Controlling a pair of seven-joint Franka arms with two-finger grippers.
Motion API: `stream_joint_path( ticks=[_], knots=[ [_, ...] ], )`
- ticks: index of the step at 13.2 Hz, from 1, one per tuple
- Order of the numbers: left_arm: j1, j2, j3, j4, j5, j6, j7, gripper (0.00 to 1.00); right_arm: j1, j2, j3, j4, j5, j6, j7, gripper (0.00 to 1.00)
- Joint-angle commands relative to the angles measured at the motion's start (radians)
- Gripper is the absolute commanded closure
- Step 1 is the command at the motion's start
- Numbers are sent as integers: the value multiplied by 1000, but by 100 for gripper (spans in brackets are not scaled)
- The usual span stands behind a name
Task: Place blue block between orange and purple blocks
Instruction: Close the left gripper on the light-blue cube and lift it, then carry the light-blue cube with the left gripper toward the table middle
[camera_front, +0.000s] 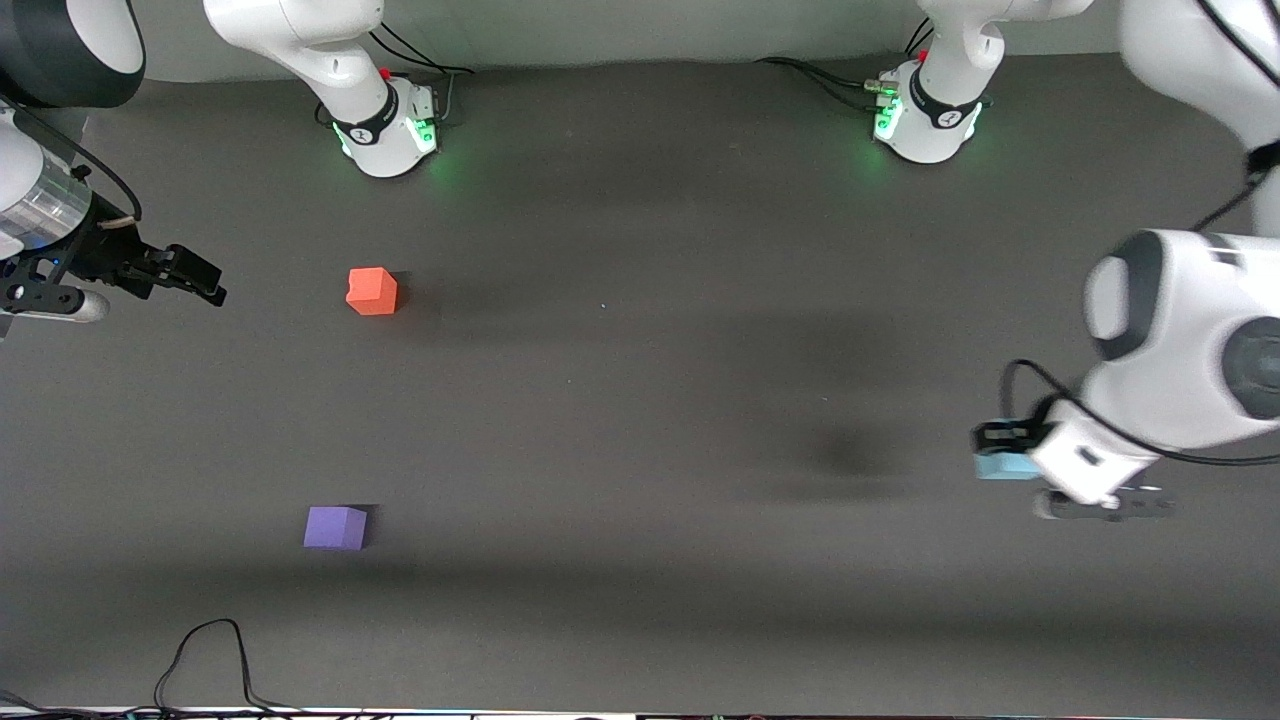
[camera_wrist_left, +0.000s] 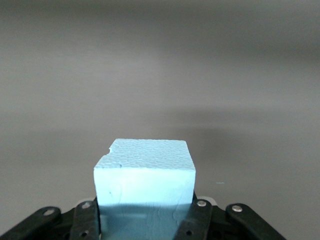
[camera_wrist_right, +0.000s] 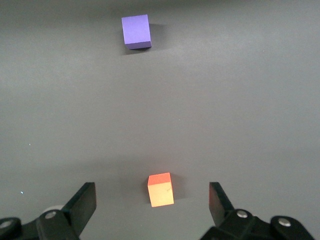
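The pale blue block (camera_front: 998, 466) sits between the fingers of my left gripper (camera_front: 1003, 452), which is shut on it over the left arm's end of the table. In the left wrist view the blue block (camera_wrist_left: 145, 175) fills the space between the fingers of that gripper (camera_wrist_left: 145, 217). The orange block (camera_front: 372, 291) and the purple block (camera_front: 336, 527) lie on the table toward the right arm's end, the purple one nearer the front camera. My right gripper (camera_front: 205, 282) is open and empty. In its wrist view the gripper (camera_wrist_right: 152, 196) frames the orange block (camera_wrist_right: 161, 190), with the purple block (camera_wrist_right: 136, 31) farther off.
The dark grey table (camera_front: 640, 400) is bare between the two blocks and the blue block. Cables (camera_front: 205, 660) lie at the table's edge nearest the front camera. The arm bases (camera_front: 390, 125) stand along the edge farthest from the front camera.
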Motion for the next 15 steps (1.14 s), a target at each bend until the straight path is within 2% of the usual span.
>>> stream_joint_path(
  ticks=[1, 4, 6, 9, 11, 15],
  knots=[
    [-198, 26, 20, 91, -2, -50, -277, 57, 9, -19, -18, -15, -11, 2, -29, 0],
    [-432, 128, 21, 217, 13, -47, -534, 57, 9, -19, -18, -17, -11, 1, -29, 0],
    [-572, 217, 21, 283, 74, -27, -649, 57, 9, -21, -18, -17, -11, -2, -30, 0],
    [-719, 340, 21, 297, 102, 91, -723, 57, 9, -21, -24, -17, -11, -2, -30, 0],
    [-761, 412, 21, 297, 105, 182, -744, 57, 9, -18, -24, -17, -11, -1, -36, 0],
    [-778, 516, 20, 282, 104, 335, -755, 57, 9, -8, -24, -17, -11, 4, -35, 0]
  ],
)
